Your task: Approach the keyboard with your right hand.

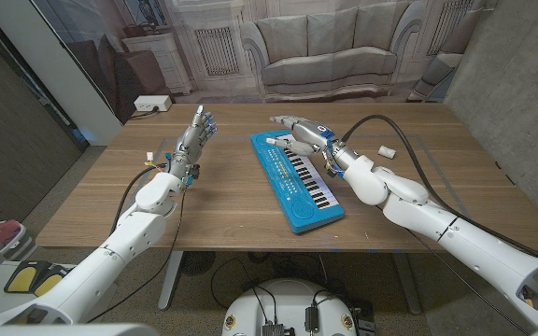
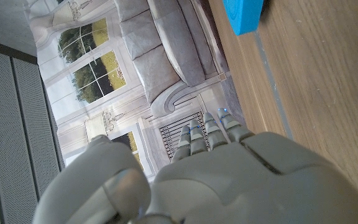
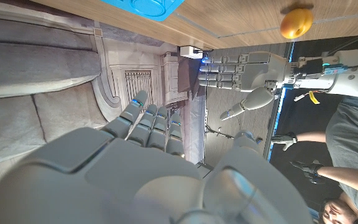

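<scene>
As seen from the head camera, the blue toy keyboard point(image 1: 296, 179) lies at an angle near the middle of the wooden surface point(image 1: 222, 210), its black and white keys facing up. The right robot hand point(image 1: 299, 133) hovers over the keyboard's far end, fingers extended and apart, grasping nothing; its fingertips do not touch the keyboard. The left robot hand point(image 1: 194, 135) stands well apart to the keyboard's left, palm upright, fingers straight and slightly spread, likewise released. A small white object point(image 1: 388, 149) lies on the surface beyond the right forearm, and a white box point(image 1: 151, 105) sits at the far left corner. From the right wrist camera, the left robot hand point(image 3: 244, 73) appears open, with a yellow round object point(image 3: 295, 23) and a seated person point(image 3: 347, 146) beyond it. From the left wrist camera, a blue corner of the keyboard point(image 2: 245, 15) is visible.
</scene>
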### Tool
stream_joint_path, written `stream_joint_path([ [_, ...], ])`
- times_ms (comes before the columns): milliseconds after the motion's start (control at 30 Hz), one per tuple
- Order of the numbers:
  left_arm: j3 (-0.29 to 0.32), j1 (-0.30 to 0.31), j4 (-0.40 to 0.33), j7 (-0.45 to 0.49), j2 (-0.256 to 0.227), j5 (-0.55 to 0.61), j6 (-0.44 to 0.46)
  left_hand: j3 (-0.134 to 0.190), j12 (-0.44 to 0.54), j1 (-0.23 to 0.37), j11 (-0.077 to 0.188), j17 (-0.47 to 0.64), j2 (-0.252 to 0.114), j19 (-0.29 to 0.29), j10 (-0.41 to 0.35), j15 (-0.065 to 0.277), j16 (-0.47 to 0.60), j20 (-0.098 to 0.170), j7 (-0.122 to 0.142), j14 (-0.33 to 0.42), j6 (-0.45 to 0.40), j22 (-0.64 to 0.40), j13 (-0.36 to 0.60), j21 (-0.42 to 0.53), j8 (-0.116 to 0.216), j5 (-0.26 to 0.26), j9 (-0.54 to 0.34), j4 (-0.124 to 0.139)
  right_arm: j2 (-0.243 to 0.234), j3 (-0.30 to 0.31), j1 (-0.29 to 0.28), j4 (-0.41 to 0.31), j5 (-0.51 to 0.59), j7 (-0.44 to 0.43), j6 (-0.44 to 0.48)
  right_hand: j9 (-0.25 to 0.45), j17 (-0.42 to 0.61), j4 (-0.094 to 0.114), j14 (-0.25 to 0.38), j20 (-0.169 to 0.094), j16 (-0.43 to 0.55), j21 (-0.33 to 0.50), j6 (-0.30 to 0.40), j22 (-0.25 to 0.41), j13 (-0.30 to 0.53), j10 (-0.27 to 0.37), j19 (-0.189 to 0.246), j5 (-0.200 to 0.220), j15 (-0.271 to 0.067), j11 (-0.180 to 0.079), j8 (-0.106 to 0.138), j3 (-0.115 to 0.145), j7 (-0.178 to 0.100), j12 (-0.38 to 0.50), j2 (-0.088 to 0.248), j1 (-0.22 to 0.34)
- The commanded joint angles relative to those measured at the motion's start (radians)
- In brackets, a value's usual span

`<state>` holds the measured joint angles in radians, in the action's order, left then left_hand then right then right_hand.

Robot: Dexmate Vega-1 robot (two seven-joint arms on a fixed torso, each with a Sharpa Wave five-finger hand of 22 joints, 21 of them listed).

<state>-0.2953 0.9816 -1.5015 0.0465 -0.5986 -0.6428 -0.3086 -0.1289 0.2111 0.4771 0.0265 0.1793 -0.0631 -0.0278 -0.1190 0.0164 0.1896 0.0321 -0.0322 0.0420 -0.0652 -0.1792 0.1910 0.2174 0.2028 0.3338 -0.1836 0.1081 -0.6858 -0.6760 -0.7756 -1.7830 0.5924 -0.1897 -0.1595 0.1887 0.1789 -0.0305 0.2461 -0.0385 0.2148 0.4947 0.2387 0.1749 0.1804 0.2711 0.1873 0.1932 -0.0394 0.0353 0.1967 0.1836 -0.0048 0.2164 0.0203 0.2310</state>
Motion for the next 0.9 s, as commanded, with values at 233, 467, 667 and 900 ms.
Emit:
stream_joint_path([
  [233,0.012,0.009,-0.006,0.0,-0.009,-0.006,-0.003,-0.009,-0.003,0.007,0.002,0.005,-0.003,-0.007,-0.007,-0.003,0.001,0.025,0.002,0.009,-0.007,-0.002,0.0,-0.007,-0.001,0.008,-0.005,0.001,0.018,-0.039,0.028,0.033,0.03,0.027,0.001,0.002,0.004,-0.007,0.005,-0.009,0.0,-0.001,0.019,0.001,0.005,0.017,0.008,0.009,0.001,-0.005,0.008,0.002,-0.006,0.006,0.006,0.003],
  [467,0.012,0.001,0.0,-0.007,-0.01,-0.008,-0.001,-0.011,-0.004,0.008,0.005,0.005,-0.004,-0.007,-0.007,-0.002,0.0,0.025,0.003,0.008,-0.007,-0.002,0.0,-0.007,-0.002,0.008,-0.005,0.001,0.029,-0.051,0.034,0.049,0.039,0.027,0.016,0.002,0.004,-0.008,-0.012,-0.006,-0.01,-0.012,0.02,0.002,0.005,0.016,-0.005,0.009,0.01,-0.006,0.008,0.002,-0.01,0.004,0.008,0.004],
  [667,0.012,-0.005,0.002,-0.01,-0.012,-0.007,0.001,-0.012,-0.004,0.008,0.002,0.005,-0.005,-0.006,-0.007,-0.002,0.0,0.026,0.003,0.008,-0.007,-0.002,0.0,-0.008,-0.002,0.008,-0.005,0.001,0.036,-0.064,0.04,0.061,0.039,0.039,0.027,0.002,0.004,-0.009,-0.014,-0.005,-0.012,-0.016,0.021,0.002,0.005,0.016,-0.006,0.009,0.01,-0.006,0.007,0.002,-0.012,0.003,0.008,0.004],
  [900,0.013,-0.008,0.003,-0.011,-0.011,-0.007,0.0,-0.013,-0.004,0.009,0.003,0.005,-0.006,-0.005,-0.008,-0.002,0.0,0.025,0.002,0.008,-0.008,-0.002,0.0,-0.009,-0.002,0.008,-0.005,0.001,0.038,-0.075,0.046,0.071,0.042,0.049,0.043,0.002,0.004,-0.009,-0.012,-0.005,-0.013,-0.019,0.021,0.002,0.005,0.015,-0.004,0.009,0.009,-0.005,0.006,0.002,-0.012,0.002,0.009,0.004],
])
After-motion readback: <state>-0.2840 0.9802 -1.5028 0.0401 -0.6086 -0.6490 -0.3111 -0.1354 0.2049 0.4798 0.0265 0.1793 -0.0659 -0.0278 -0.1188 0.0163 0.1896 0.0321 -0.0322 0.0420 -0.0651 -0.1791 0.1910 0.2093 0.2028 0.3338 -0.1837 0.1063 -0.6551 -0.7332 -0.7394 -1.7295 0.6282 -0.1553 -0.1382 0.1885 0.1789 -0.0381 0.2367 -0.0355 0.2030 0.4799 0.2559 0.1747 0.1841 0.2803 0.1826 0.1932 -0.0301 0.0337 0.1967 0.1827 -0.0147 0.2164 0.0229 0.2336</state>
